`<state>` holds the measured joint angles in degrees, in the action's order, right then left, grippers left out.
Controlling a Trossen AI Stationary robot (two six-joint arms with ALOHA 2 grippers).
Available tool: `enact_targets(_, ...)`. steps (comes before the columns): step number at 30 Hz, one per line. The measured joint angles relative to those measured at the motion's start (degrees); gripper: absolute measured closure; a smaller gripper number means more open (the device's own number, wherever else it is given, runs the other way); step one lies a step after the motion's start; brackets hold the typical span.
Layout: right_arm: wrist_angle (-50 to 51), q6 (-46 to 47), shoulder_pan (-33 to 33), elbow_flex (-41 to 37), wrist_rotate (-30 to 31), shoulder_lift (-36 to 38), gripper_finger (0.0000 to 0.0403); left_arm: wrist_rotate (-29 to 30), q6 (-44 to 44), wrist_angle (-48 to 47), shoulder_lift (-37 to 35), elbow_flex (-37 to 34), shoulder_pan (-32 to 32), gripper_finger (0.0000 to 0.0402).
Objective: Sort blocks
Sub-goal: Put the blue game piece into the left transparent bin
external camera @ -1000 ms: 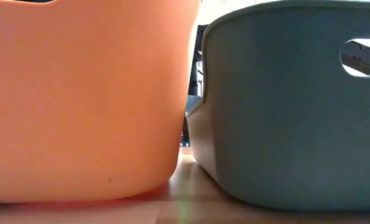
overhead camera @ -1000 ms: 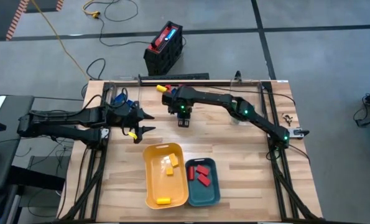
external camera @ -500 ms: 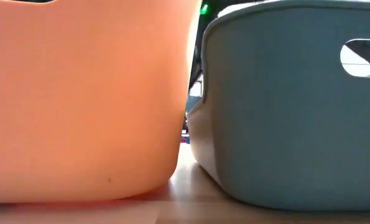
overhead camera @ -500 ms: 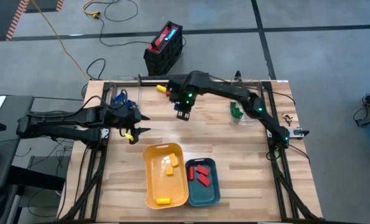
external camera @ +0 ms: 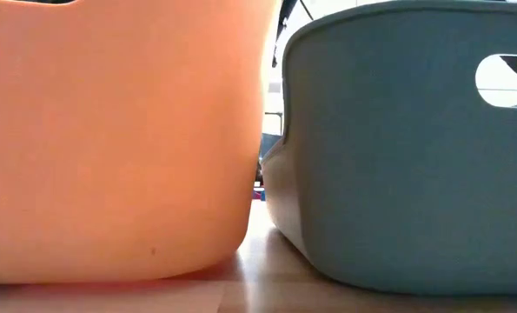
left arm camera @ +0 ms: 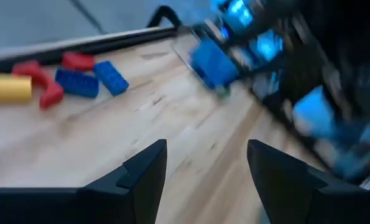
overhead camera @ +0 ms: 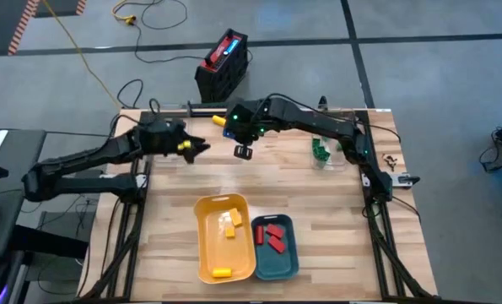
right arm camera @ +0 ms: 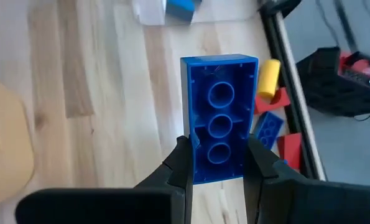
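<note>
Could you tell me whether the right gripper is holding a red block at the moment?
No, the right gripper is shut on a blue block, hollow underside facing the wrist camera.

Light wooden plank table (overhead camera: 318,219) framed by black rails, set on a grey concrete floor (overhead camera: 436,84). On the near half, 2 oblong plastic trays side by side and touching: yellow tray (overhead camera: 203,253) beside smaller teal tray (overhead camera: 288,253); same 2 fill the low view, yellow wall (external camera: 110,139) and teal wall (external camera: 397,148) with a cut-out handle. Clear plastic container (overhead camera: 321,154) near the far right edge. Beyond the table, black-and-red box (overhead camera: 222,65) on the floor, yellow cable (overhead camera: 73,38) trailing past.
</note>
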<state>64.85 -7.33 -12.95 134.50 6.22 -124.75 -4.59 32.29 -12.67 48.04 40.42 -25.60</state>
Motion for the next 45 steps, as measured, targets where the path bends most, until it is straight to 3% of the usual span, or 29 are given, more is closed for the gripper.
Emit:
enact_targets(7, -3.6, -4.8, 3.5, 0.0, 1.8, 0.0, 0.0321, -5.7, 28.4, 3.8, 0.9, 0.0, -6.9, 0.0184)
enact_targets(11, -4.2, -7.1, 4.8, 0.0, 5.3, 0.0, 0.0321, -5.3, 36.3, 7.6, 0.8, 0.0, -7.7, 0.0184)
enact_targets(18, -6.6, -8.5, 4.4, 0.0, 5.8, 0.0, 0.0321, -4.3, 37.7, 9.2, 2.7, 0.0, -5.6, 0.0172)
enact_targets(27, -6.3, -9.3, 2.3, 0.0, 1.3, -0.2, 0.0321, -5.3, 37.2, 17.7, 8.1, 0.1, -3.1, 0.0133)
enact_targets(40, -7.5, -12.1, 2.3, 0.0, -0.4, -0.2, 0.0321, -5.7, 37.6, 16.6, 11.4, 0.0, -1.8, 0.0132)
enact_targets(45, -7.6, -11.8, 1.8, 0.0, -0.4, -0.3, 0.0321, -5.7, 36.9, 16.6, 11.3, 0.0, -1.0, 0.0153)
